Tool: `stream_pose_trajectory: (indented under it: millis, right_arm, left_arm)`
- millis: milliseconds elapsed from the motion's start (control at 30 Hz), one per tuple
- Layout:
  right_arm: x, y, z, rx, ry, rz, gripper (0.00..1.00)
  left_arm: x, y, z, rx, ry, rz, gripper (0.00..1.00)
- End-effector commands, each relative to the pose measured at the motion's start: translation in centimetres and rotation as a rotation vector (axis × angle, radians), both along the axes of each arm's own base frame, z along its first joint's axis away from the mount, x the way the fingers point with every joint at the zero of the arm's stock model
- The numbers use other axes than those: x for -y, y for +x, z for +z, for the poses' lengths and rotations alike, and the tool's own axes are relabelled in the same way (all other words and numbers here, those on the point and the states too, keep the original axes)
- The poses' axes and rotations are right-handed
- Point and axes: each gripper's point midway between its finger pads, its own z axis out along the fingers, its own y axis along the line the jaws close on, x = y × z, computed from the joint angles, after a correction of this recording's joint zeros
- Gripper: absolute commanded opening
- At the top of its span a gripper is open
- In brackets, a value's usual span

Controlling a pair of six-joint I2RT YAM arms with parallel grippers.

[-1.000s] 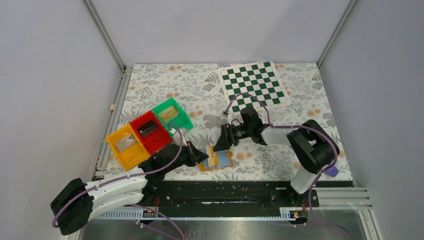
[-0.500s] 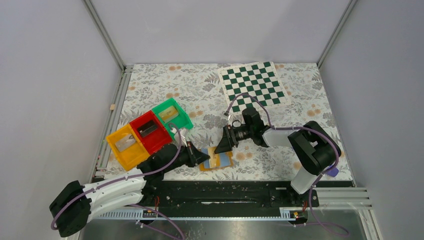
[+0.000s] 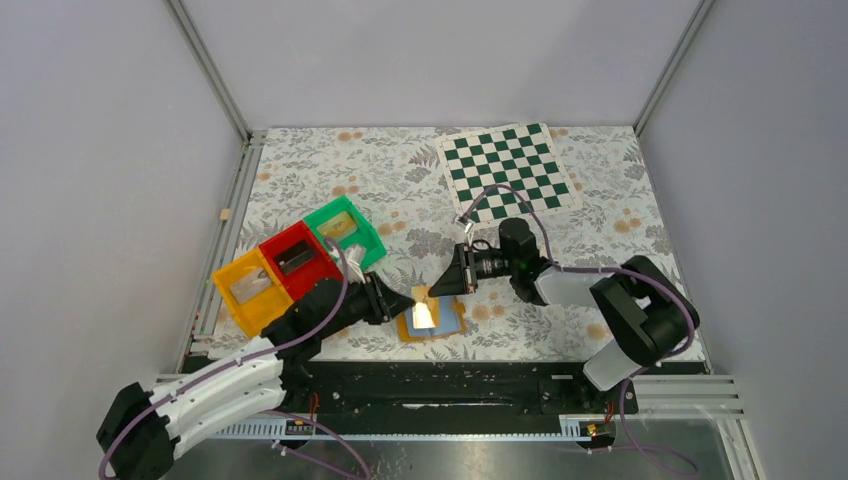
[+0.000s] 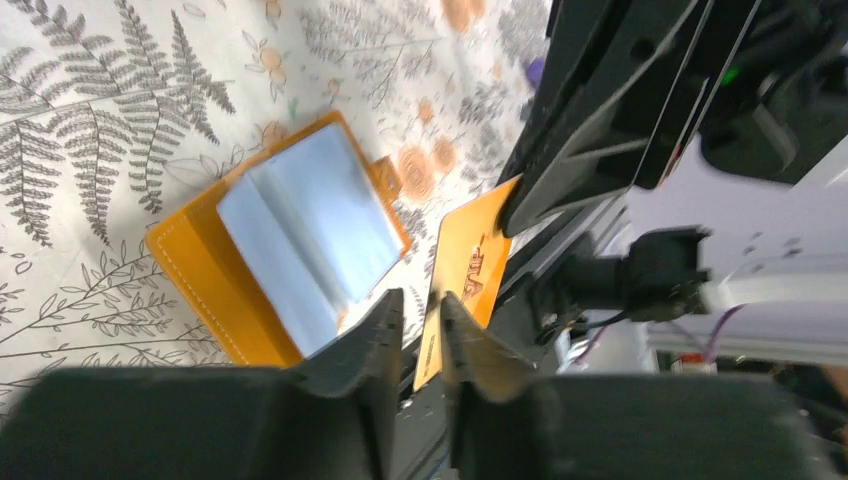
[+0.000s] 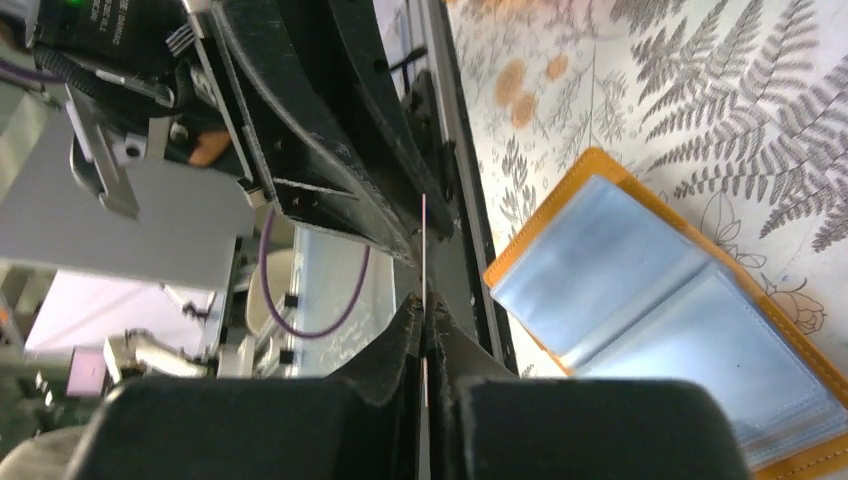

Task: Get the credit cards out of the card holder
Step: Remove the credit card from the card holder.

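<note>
The card holder point(image 3: 452, 324) lies open on the floral cloth near the front edge, pale blue inside with an orange border point(image 4: 300, 235) point(image 5: 650, 320). Just above it, an orange credit card point(image 3: 424, 312) point(image 4: 472, 262) hangs between both grippers. My right gripper point(image 3: 433, 291) point(image 5: 424, 312) comes in from the right and is shut on the card, which shows edge-on as a thin line point(image 5: 424, 240) in its wrist view. My left gripper point(image 3: 404, 303) point(image 4: 421, 306) comes in from the left; its jaws stand apart, with the card's other end in the gap, against one finger.
Three joined bins stand to the left: orange point(image 3: 248, 290), red point(image 3: 298, 262) and green point(image 3: 345, 230). A green-and-white chessboard point(image 3: 510, 168) lies at the back right. The black base rail point(image 3: 450, 385) runs along the near edge, close in front of the holder.
My right gripper has closed on the card. My left gripper, shut on the card before, has parted its jaws. The card has come up off the holder, between the two grippers.
</note>
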Motion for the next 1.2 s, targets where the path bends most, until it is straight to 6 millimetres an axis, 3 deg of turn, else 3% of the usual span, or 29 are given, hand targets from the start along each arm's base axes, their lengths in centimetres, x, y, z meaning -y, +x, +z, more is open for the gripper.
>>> stream_pose_trajectory:
  millis: [0,67,167,367,567,833,1033,1167]
  right_arm:
    - [-0.3,2.5,4.7,0.001,0.049,-0.207,0.00]
    - [0.2,3.7,5.6,-0.003,0.021,-0.321,0.00]
    - [1.2,4.6,8.9,-0.012,0.091,-0.451,0.00]
    - [2.5,6.1,12.8,-0.050,0.195,-0.635,0.00]
    - [2.6,6.7,13.5,-0.077,0.227,-0.694,0.00]
    - [2.2,6.0,14.1,-0.092,0.255,-0.688,0.00]
    - [1.7,5.0,14.4,-0.121,0.277,-0.658,0.00]
    - [1.9,4.7,13.8,-0.116,0.256,-0.665,0.01]
  left_arm:
    - [-1.0,2.3,5.6,0.089,-0.064,0.071,0.40]
    - [-2.0,3.0,7.0,0.103,-0.061,0.118,0.50]
    - [-3.5,3.7,9.0,0.132,-0.068,0.191,0.57]
    - [-3.9,3.8,11.5,0.167,-0.180,0.230,0.62]
    - [-2.2,3.3,12.9,0.214,-0.267,0.140,0.64]
    - [0.1,3.8,12.8,0.193,-0.260,0.050,0.61]
    - [0.8,3.7,14.0,0.208,-0.323,0.017,0.59]
    - [1.1,3.6,14.1,0.203,-0.340,0.003,0.49]
